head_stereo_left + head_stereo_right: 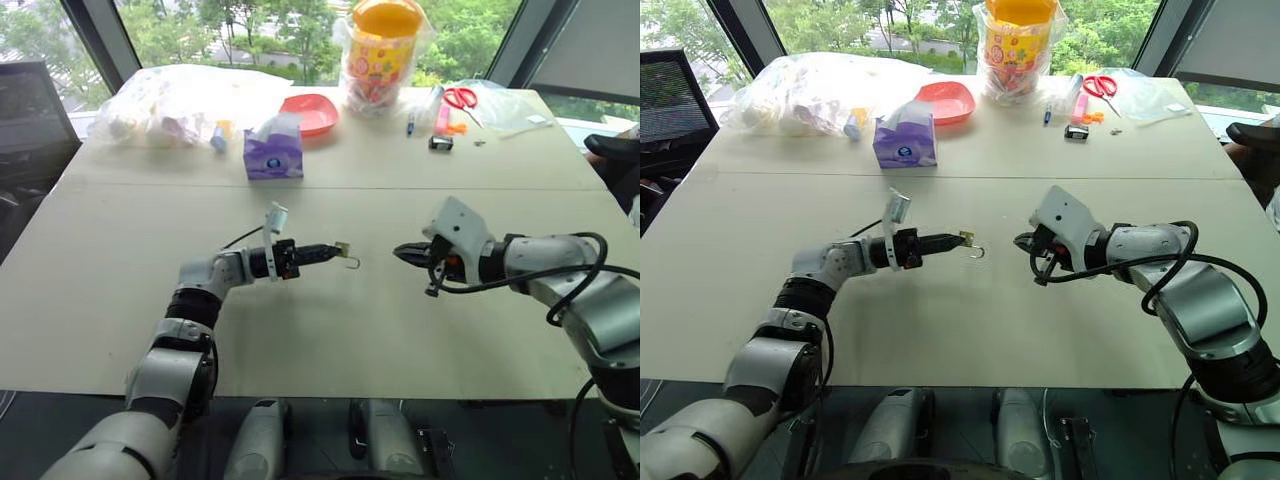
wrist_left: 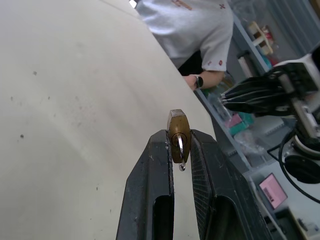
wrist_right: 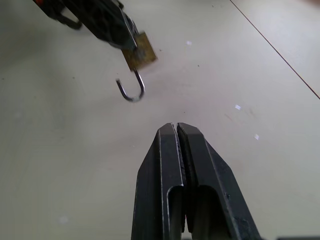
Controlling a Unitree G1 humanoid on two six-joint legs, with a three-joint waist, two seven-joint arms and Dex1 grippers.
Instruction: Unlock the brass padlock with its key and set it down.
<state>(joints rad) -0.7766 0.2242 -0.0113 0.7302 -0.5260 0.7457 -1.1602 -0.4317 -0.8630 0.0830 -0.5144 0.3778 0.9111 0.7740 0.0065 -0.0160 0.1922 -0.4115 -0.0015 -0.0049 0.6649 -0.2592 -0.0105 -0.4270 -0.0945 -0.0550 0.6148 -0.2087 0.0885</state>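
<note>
My left hand [image 1: 335, 252] points level toward my right, pinching the padlock [image 3: 139, 52] above the desk [image 1: 300, 330], shackle swung open; my right hand [image 1: 402, 251] faces it, closed and empty.

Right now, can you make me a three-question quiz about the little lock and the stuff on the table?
1. Where is the padlock?
A. lying by the scissors
B. pinched in the left gripper, above the table
C. inside the red bowl

2. What colour is the tissue box?
A. purple
B. green
C. black

3. How is the padlock's metal loop?
A. snapped shut
B. missing
C. swung open, one end free

Answers:
1 B: the left gripper is shut on the padlock, held over the table.
2 A: the tissue box is purple.
3 C: the loop hangs like a hook, one end out of the body.
</note>
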